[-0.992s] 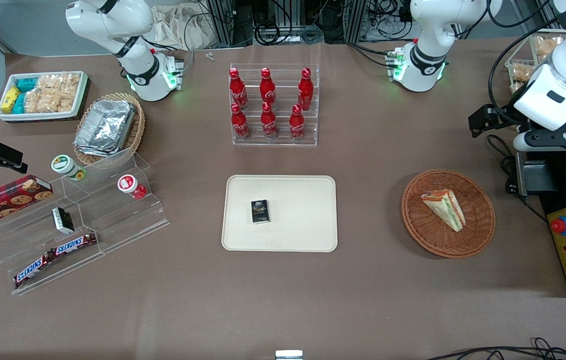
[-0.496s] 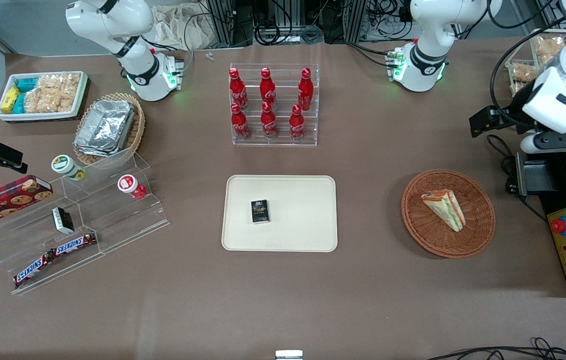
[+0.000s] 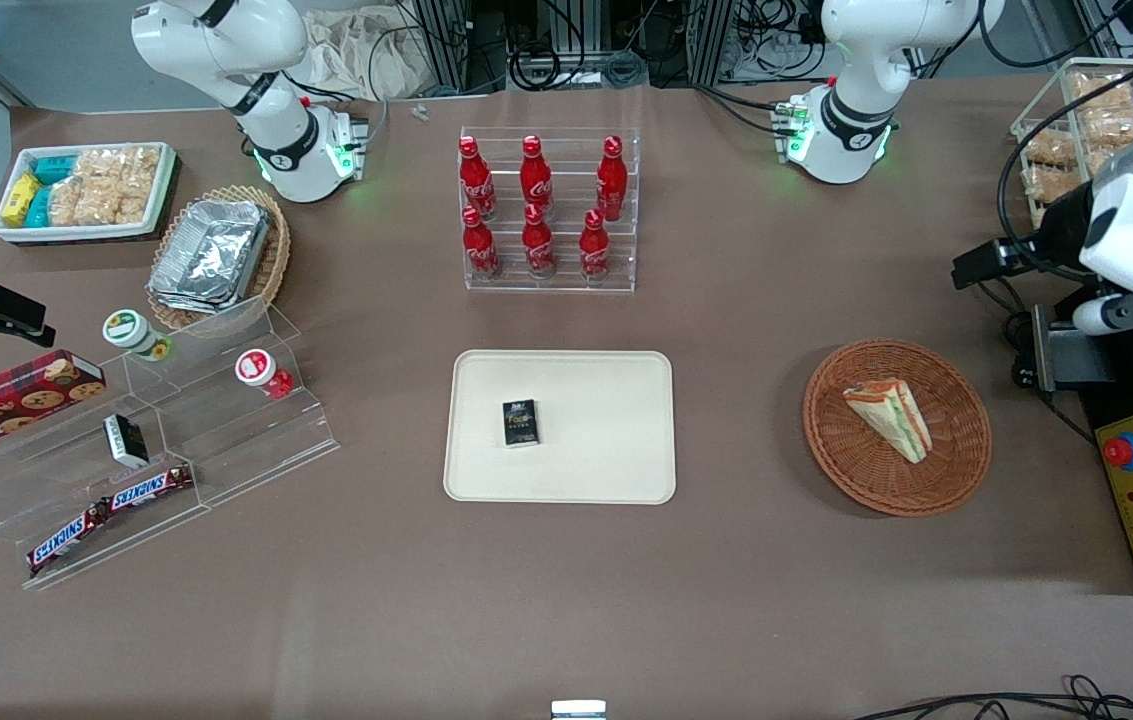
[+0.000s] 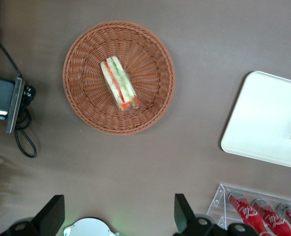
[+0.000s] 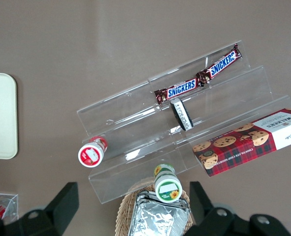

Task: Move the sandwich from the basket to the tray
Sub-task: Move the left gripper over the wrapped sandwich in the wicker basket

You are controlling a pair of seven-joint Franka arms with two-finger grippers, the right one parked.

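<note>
Reddish-brown wicker basket (image 3: 897, 427) sits on the brown table toward the working arm's end, round and shallow. The sandwich (image 3: 888, 418) lies inside it on its side: a triangular wedge, pale bread with green and orange-red filling stripes, resting roughly in the middle of the weave.

The wrist view looks straight down on the same basket (image 4: 118, 76) and sandwich (image 4: 119, 83). The gripper (image 4: 119, 216) is high above the table, well apart from the basket and farther from the front camera than it. Its two dark fingers (image 4: 183, 212) stand wide apart with nothing between them.

In the front view the left arm's wrist is at the working arm's edge of the table, above a black stand there; the fingers themselves can be made out in that view.

Cream-beige tray (image 3: 606, 470) lies flat at table centre, well apart from the basket. A small black box (image 3: 519, 422) rests on it. Same tray edge shows in the wrist view (image 4: 263, 123).

Clear acrylic rack with six red cola bottles (image 3: 538, 208) stands farther from the front camera than the tray.
</note>
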